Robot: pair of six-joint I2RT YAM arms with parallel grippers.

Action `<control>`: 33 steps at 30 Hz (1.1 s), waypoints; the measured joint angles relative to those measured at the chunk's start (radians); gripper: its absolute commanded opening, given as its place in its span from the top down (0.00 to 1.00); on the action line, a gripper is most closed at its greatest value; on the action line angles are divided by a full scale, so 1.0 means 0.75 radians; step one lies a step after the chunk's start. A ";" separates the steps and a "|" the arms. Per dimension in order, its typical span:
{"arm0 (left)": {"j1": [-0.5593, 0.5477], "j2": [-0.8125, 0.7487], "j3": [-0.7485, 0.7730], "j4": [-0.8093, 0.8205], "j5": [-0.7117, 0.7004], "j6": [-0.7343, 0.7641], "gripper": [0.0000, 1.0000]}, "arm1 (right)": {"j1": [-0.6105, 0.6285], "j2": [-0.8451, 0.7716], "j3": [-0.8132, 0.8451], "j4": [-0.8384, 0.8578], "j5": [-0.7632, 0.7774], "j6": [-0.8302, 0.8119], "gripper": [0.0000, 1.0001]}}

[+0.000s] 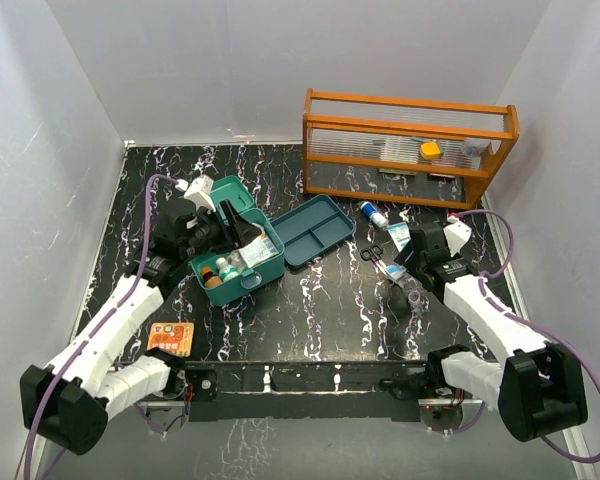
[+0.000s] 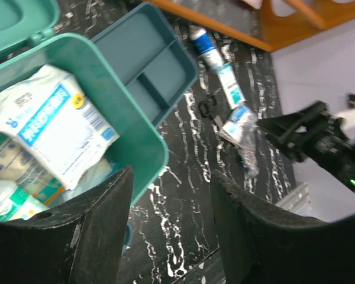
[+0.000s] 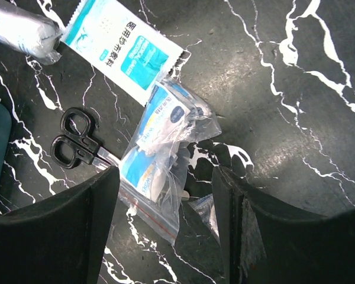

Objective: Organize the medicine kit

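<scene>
The teal medicine kit [image 1: 248,281] stands open at centre left, lid [image 1: 218,192] back, with bottles and a white-blue packet [image 2: 53,124] inside. Its teal insert tray [image 1: 318,230] lies on the table to its right. My left gripper [image 2: 171,231] is open and empty, over the kit's back edge. My right gripper [image 3: 165,231] is open just above a clear zip bag of wipes [image 3: 163,148], whose lower end lies between the fingers. Black scissors [image 3: 77,145], a white-teal sachet [image 3: 121,44] and a blue-capped tube [image 3: 21,29] lie beside the bag.
An orange slatted rack [image 1: 405,145] stands at the back right with a yellow-capped item inside. An orange packet [image 1: 172,338] lies near the front left edge. A smaller clear bag [image 3: 204,207] lies under my right gripper. White walls surround the black marbled table.
</scene>
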 measured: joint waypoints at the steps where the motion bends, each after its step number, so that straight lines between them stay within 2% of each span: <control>1: 0.000 -0.024 -0.001 0.005 0.018 0.004 0.45 | -0.005 0.004 -0.008 0.011 -0.010 -0.008 0.40; 6: 0.000 -0.111 -0.002 0.053 0.131 0.010 0.45 | -0.026 0.071 -0.031 0.079 -0.044 -0.018 0.45; 17: 0.000 -0.106 -0.011 0.155 0.375 -0.007 0.41 | -0.067 0.179 -0.132 0.235 -0.079 -0.017 0.62; 22: -0.001 -0.086 -0.011 0.168 0.406 -0.012 0.41 | -0.068 0.183 -0.162 0.289 -0.103 -0.017 0.68; 27: 0.000 -0.077 -0.011 0.190 0.410 -0.022 0.40 | -0.072 0.195 -0.175 0.328 -0.121 -0.018 0.80; 31: 0.000 -0.076 -0.011 0.193 0.410 -0.024 0.39 | -0.073 0.204 -0.175 0.352 -0.132 -0.019 0.82; 33: 0.000 -0.072 -0.011 0.193 0.409 -0.023 0.39 | -0.074 0.204 -0.175 0.356 -0.136 -0.019 0.87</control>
